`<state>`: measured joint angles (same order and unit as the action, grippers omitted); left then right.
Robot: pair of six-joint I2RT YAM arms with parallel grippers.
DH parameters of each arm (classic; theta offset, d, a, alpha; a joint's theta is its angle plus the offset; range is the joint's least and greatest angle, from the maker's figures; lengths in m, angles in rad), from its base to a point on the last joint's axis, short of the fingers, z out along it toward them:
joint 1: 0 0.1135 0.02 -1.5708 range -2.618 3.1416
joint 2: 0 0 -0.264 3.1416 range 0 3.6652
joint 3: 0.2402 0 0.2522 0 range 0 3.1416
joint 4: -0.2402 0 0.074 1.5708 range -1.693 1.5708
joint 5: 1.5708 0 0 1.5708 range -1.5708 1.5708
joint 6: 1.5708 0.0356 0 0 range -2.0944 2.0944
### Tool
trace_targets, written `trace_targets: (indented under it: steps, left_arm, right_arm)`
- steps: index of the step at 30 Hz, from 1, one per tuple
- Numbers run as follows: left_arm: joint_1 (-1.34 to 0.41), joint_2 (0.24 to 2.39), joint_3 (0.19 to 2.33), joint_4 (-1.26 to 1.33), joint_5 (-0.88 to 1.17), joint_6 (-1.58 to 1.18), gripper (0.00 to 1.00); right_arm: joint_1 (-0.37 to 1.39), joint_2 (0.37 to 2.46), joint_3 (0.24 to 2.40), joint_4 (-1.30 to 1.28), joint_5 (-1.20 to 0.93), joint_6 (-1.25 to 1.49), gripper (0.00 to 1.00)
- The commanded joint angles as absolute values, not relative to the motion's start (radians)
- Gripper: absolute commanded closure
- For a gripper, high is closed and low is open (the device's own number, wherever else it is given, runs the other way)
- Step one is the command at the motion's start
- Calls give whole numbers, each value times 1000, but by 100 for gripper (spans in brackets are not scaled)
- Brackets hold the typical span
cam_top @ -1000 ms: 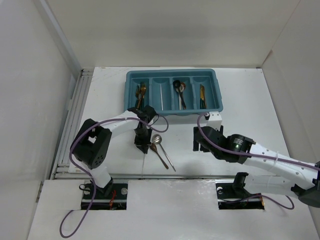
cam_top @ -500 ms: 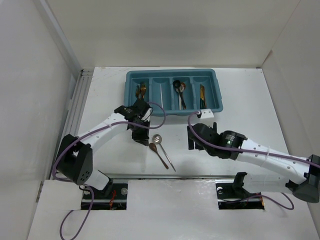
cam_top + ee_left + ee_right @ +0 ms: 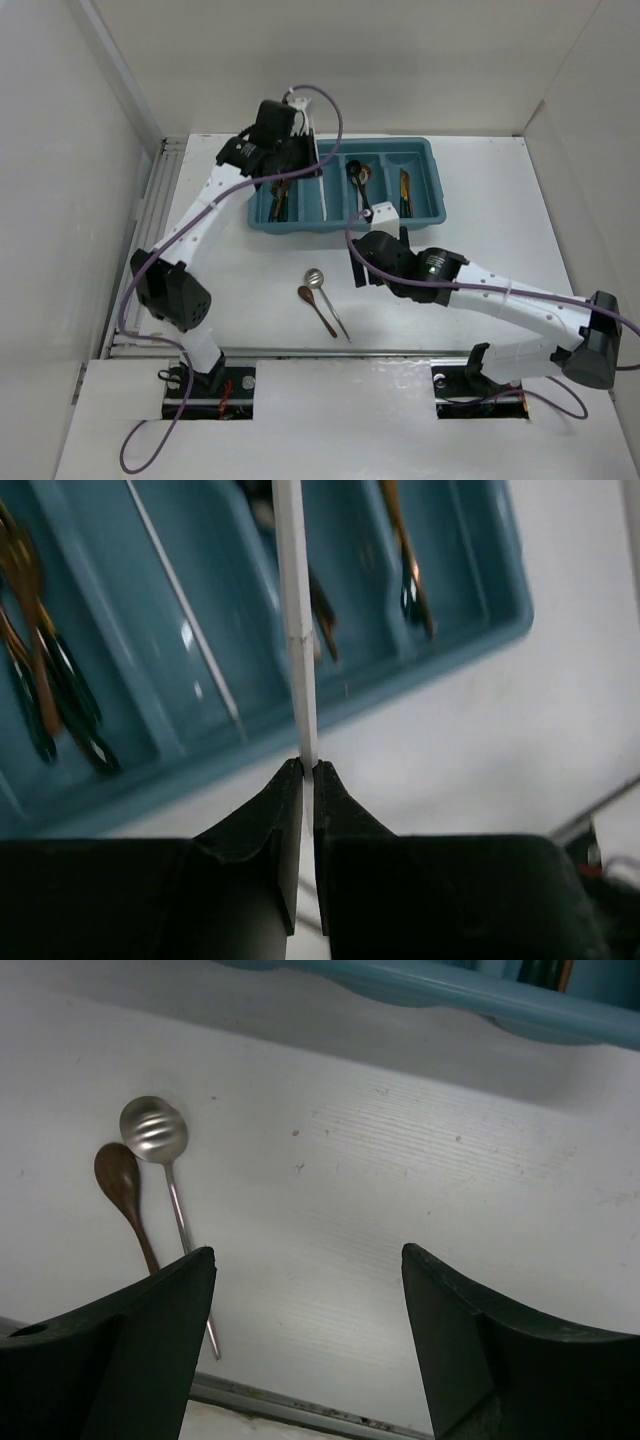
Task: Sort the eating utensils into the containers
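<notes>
My left gripper (image 3: 300, 165) (image 3: 308, 768) is shut on a long white chopstick (image 3: 295, 630) and holds it above the teal tray (image 3: 345, 226) (image 3: 470, 645), over its middle slots. Another thin chopstick (image 3: 185, 630) lies in the second slot. Copper forks with dark handles (image 3: 45, 695) fill the left slot; dark and copper utensils (image 3: 405, 565) lie further right. A silver spoon (image 3: 315, 278) (image 3: 153, 1125) and a brown spoon (image 3: 305, 294) (image 3: 117, 1175) lie side by side on the table. My right gripper (image 3: 356, 266) (image 3: 308, 1255) is open and empty, well above the table to their right.
White walls enclose the table on the left, back and right. A metal rail (image 3: 330, 352) (image 3: 300, 1410) runs along the near table edge just below the spoons. The tray's front rim (image 3: 520, 1005) lies just beyond the right gripper.
The left arm has risen from the table beside the spoons and swung back over the tray with the chopstick. The right gripper has moved left, closer to the spoons.
</notes>
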<state>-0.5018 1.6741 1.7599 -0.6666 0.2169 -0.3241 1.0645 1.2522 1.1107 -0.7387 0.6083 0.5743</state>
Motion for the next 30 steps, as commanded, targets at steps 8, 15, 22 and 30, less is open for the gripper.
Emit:
trace_targets:
  steps: [8, 15, 22, 30]
  left_arm:
    - [-425, 2106, 2158, -476, 195, -247, 100]
    - [-416, 2207, 2171, -417, 132, -218, 98]
    - [-396, 2160, 2134, -488, 132, -209, 51]
    - [-269, 1994, 2066, -535, 213, -229, 48]
  right_arm:
    - [971, 1362, 1152, -532, 506, 358, 20]
    - [913, 1440, 1163, -523, 385, 318, 19]
    - [986, 1561, 1207, -512, 316, 318, 16]
    - [1011, 1698, 1200, -450, 270, 388, 15]
